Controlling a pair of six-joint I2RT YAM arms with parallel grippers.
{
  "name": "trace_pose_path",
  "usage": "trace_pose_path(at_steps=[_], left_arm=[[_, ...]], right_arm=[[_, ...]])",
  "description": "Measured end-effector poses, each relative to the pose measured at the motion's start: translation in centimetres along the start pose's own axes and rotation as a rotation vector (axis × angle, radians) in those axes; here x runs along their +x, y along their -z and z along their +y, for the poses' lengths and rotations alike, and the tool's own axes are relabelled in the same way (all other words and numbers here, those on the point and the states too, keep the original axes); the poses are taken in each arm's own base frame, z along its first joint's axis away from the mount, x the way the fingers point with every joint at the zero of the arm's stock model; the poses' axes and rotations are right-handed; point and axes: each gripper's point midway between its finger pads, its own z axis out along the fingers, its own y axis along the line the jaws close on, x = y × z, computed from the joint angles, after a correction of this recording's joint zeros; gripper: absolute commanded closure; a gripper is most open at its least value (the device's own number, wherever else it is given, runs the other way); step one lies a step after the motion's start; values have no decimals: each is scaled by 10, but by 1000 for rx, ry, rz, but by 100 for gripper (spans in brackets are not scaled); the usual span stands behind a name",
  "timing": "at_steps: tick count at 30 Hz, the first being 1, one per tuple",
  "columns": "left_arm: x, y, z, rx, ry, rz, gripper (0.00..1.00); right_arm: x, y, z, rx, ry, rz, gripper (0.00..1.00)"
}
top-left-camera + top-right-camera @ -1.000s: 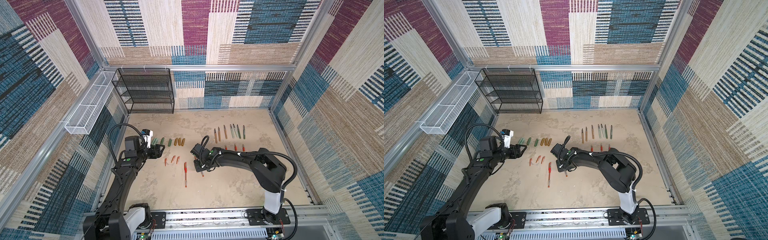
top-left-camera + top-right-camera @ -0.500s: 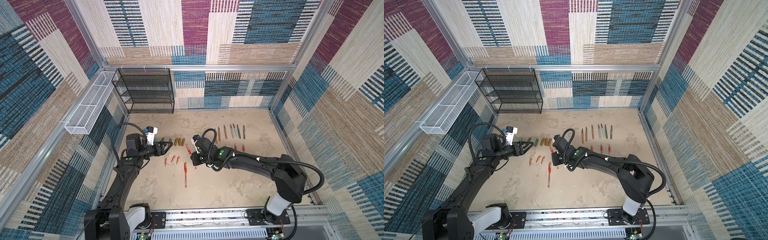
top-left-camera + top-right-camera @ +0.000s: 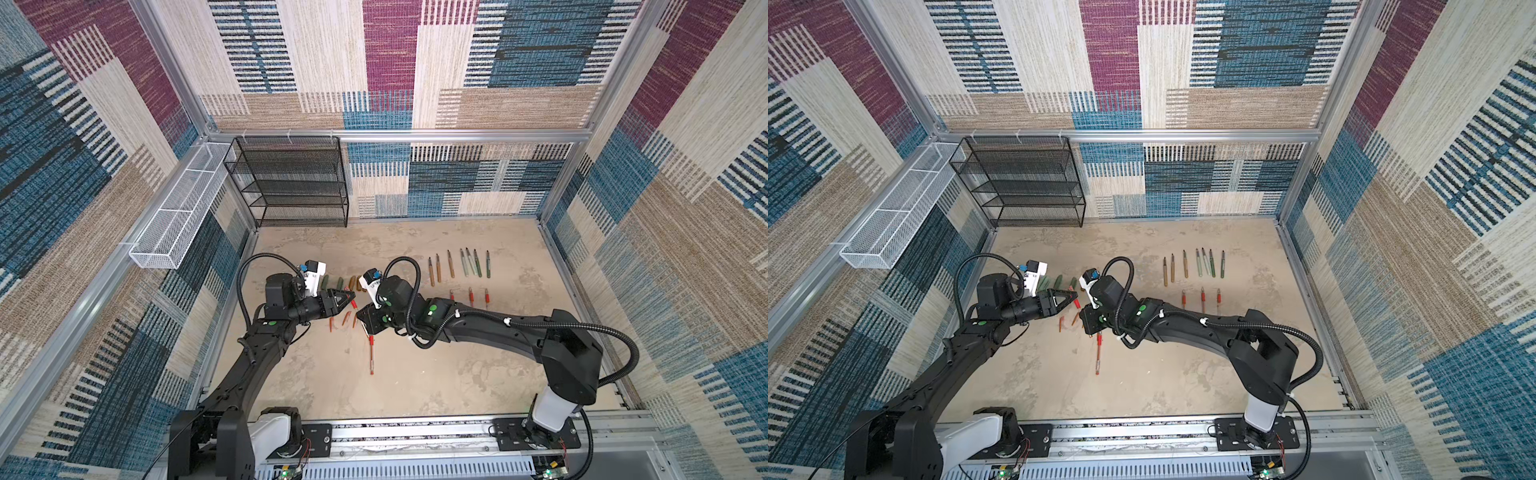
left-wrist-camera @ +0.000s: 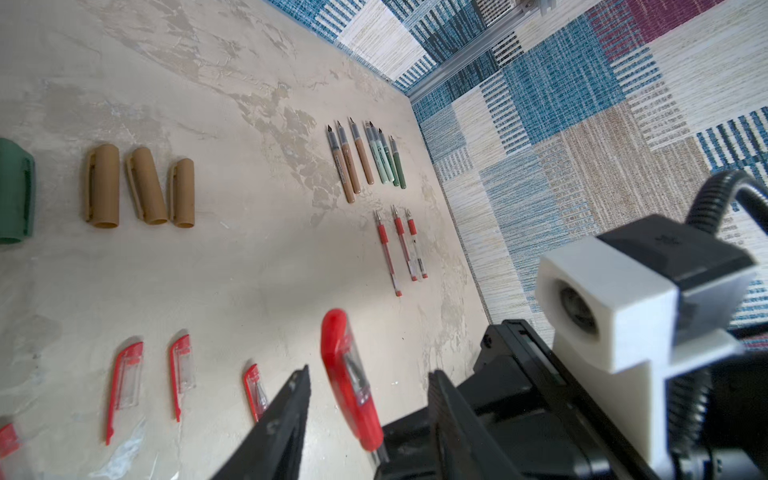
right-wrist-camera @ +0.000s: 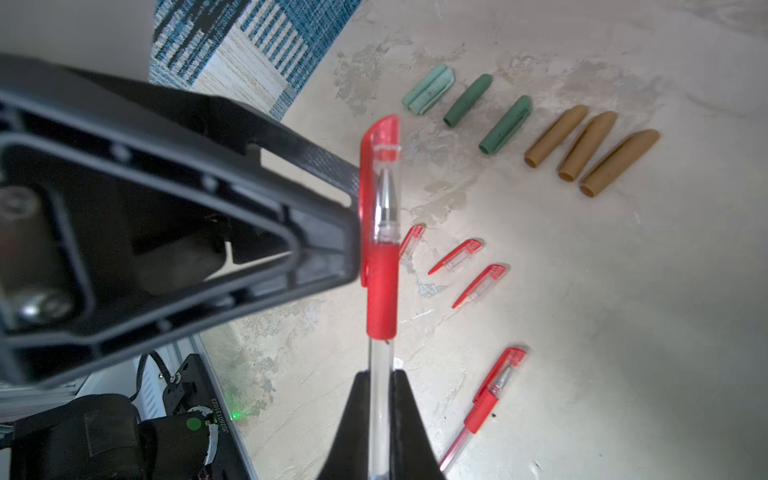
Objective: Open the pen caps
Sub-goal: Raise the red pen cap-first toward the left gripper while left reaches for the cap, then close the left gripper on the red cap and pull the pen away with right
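My right gripper (image 5: 380, 374) is shut on the clear barrel of a red pen (image 5: 380, 291), held off the table with its red cap (image 5: 380, 166) still on. My left gripper (image 4: 370, 372) is open, one jaw on each side of that cap (image 4: 349, 374), with gaps showing. In both top views the two grippers (image 3: 353, 297) (image 3: 1088, 322) meet left of centre. Loose pen caps lie nearby: red ones (image 5: 457, 255), gold-brown (image 4: 141, 187), dark green (image 5: 505, 124) and pale mint (image 5: 428, 91). Another capped red pen (image 3: 371, 353) lies on the table.
Uncapped brown and green pens (image 3: 457, 266) lie in a row at the right, with three uncapped red pens (image 3: 469, 296) below them. A black wire shelf (image 3: 291, 183) stands at the back left. A white wire basket (image 3: 178, 216) hangs on the left wall.
My right arm carried the red pen leftward and raised it toward the left gripper. The left gripper moved right and its jaws narrowed around the cap.
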Motion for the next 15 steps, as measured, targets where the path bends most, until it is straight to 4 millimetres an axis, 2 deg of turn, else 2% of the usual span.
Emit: trace_pose_path(at_steps=[4, 10, 12, 15], left_arm=[[-2, -1, 4, -17, 8, -11, 67], [-6, 0, 4, -18, 12, -24, 74], [-7, 1, 4, -19, 12, -28, 82], [-10, 3, 1, -2, 29, -34, 100]], right_arm=[[1, 1, 6, -17, 13, -10, 100], [7, 3, 11, -28, 33, -9, 100], [10, 2, 10, -28, 33, -4, 100], [11, 2, 13, -34, 38, -1, 100]])
